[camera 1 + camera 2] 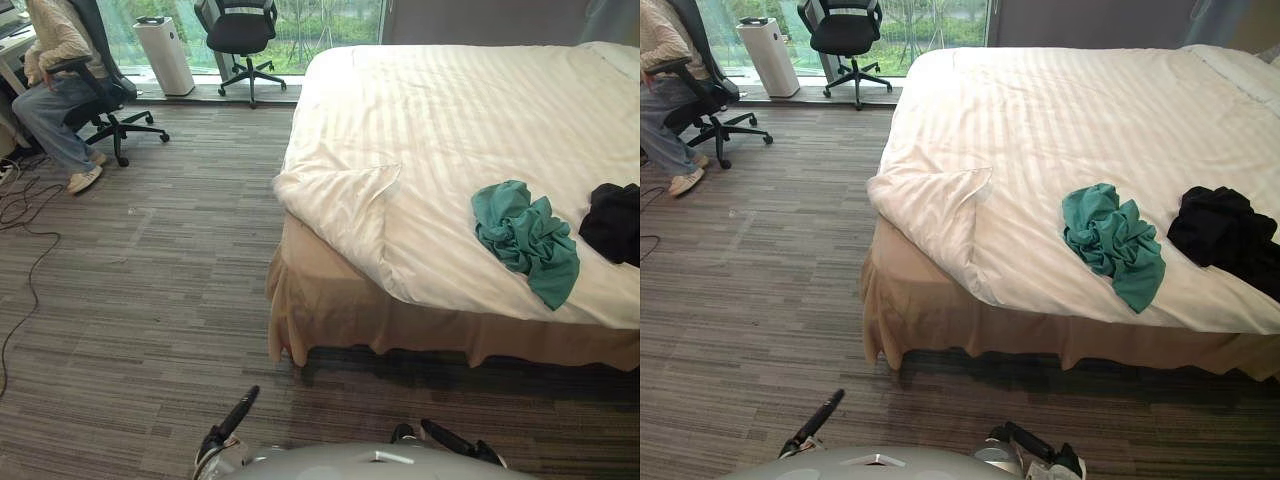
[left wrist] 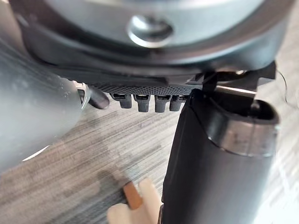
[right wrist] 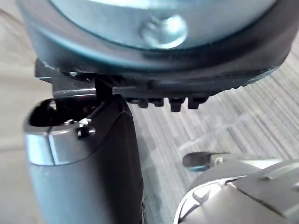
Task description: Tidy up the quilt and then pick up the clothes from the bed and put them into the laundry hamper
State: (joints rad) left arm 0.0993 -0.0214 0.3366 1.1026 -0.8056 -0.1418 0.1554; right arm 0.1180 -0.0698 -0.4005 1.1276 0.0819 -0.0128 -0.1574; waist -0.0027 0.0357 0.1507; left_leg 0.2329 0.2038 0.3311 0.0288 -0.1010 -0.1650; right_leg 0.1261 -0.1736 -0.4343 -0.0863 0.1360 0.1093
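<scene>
Two garments lie by the bed's [image 1: 400,335] near edge: teal clothes [image 1: 1112,242] whole, black clothes [image 1: 1223,236] running out of view. The one white quilt [image 1: 450,110] has its near-left corner folded back. The left robot hand [image 1: 238,412] and right robot hand [image 1: 452,438] hang empty, fingers straight.

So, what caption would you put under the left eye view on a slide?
Quilt corner folded over; teal garment and black garment lie on the bed.
</scene>
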